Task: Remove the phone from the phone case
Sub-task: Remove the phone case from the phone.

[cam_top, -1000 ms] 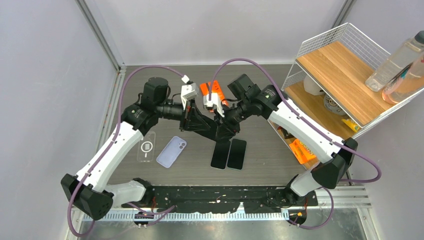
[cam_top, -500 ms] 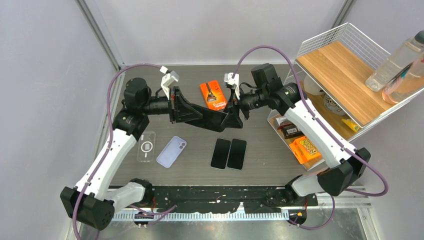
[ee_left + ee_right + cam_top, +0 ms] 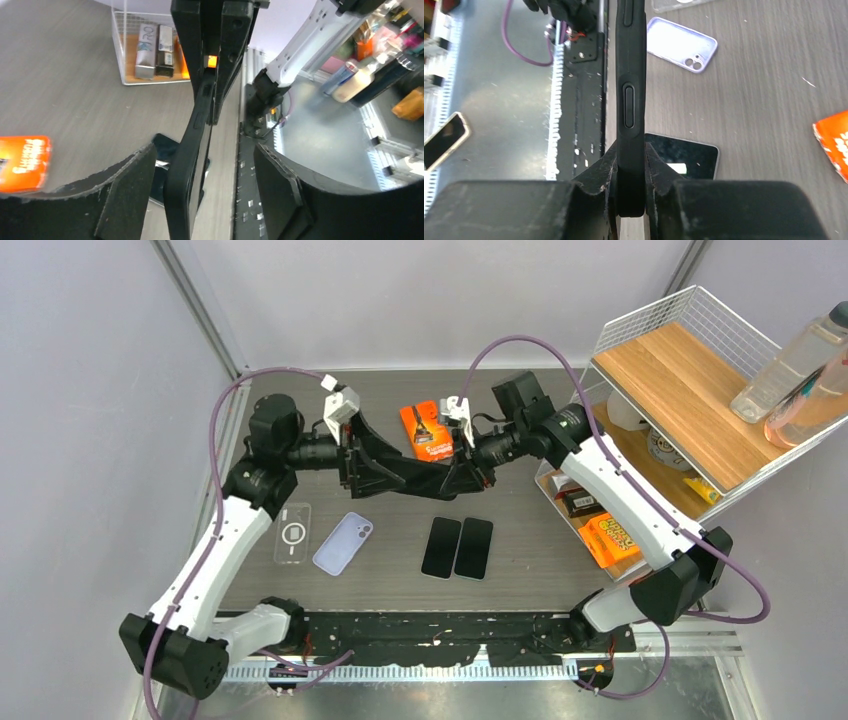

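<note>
Well above the table, the right gripper is clamped tight on one end of the black phone case, which is held edge-on in mid-air. The left gripper stands wide, fingers either side of the case and gripping nothing, and I cannot tell whether the phone sits inside. I judge the left should close on the case's rim alone and peel it back while the right holds firm. At the right, the wire rack carries bottles on top, and the lower shelf holds small boxes and orange packs.
</note>
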`<state>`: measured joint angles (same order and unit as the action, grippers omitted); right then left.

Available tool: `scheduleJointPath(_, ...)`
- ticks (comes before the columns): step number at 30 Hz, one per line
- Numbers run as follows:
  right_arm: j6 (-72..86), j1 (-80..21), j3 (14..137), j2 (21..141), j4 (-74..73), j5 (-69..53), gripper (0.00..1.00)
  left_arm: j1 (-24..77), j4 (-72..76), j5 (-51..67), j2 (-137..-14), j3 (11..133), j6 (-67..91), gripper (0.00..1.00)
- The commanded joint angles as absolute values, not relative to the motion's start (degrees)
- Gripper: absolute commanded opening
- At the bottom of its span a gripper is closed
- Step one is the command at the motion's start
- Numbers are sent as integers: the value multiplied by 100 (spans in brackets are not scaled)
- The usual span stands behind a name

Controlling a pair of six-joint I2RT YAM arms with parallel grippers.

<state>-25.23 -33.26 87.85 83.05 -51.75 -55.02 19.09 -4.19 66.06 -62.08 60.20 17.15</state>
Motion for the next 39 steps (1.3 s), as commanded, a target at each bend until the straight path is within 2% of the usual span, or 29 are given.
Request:
scheduleJointPath(1, -3223, -3632, 9282, 8178, -5513, -4596, 5, 2121, -4211, 6143, -6493, 7221, -1840, 80)
scheduleJointPath(4, -3299, -3766, 9418, 8246, -5605, -4372, 5, 2422, -5455, 5682, -6913, 7844, -2973, 87)
scheduleJointPath(7, -3368, -3956, 9561, 8306, -5713, -4146, 5, 2732, -5832, 5323, -7212, 8097, -3442, 88)
scheduleJointPath(11, -3382, -4032, 9734, 8371, -5765, -4142, 5, 3057, -6140, 5063, -7481, 8221, -3886, 79)
scheduleJointPath(12, -3388, -4051, 9753, 8360, -5774, -4145, 6, 3107, -6199, 5041, -7548, 8240, -3942, 73)
scheduleJointPath(14, -3403, -4071, 9757, 8339, -5784, -4163, 5, 3160, -6275, 5057, -7695, 8300, -3985, 54)
scheduleJointPath(15, -3404, -4079, 9752, 8329, -5786, -4177, 5, 3176, -6348, 5077, -7779, 8349, -4016, 43)
scheduleJointPath(16, -3398, -4085, 9731, 8322, -5780, -4195, 5, 3191, -6426, 5092, -7886, 8392, -4066, 20)
scheduleJointPath(17, -3376, -4086, 9717, 8290, -5743, -4198, 6, 3200, -6508, 5112, -7947, 8435, -4094, 3)
scheduleJointPath(18, -3354, -4080, 9663, 8271, -5679, -4225, 8, 3199, -6524, 5117, -7991, 8459, -4060, 0)
scheduleJointPath(23, -2944, -3896, 9510, 8048, -5299, -4414, 31, 2996, -5385, 5295, -7616, 7776, -3288, 0)
scheduleJointPath(24, -2861, -3784, 9510, 8028, -5190, -4525, 40, 2898, -4983, 5410, -7467, 7553, -3040, 0)
scheduleJointPath(26, -2656, -3587, 9496, 7961, -5022, -4738, 46, 2672, -4150, 5661, -7166, 7135, -2418, 0)
scheduleJointPath(32, -2182, -3213, 9470, 7861, -4681, -5148, 48, 2351, -2054, 5968, -6408, 6121, -831, 0)
scheduleJointPath(35, -2038, -3114, 9347, 7841, -4538, -5172, 52, 2224, -1294, 6063, -6255, 5940, -124, 0)
scheduleJointPath(39, -1798, -3039, 9200, 7887, -4245, -5297, 53, 2079, -408, 6075, -6175, 5736, 893, 0)
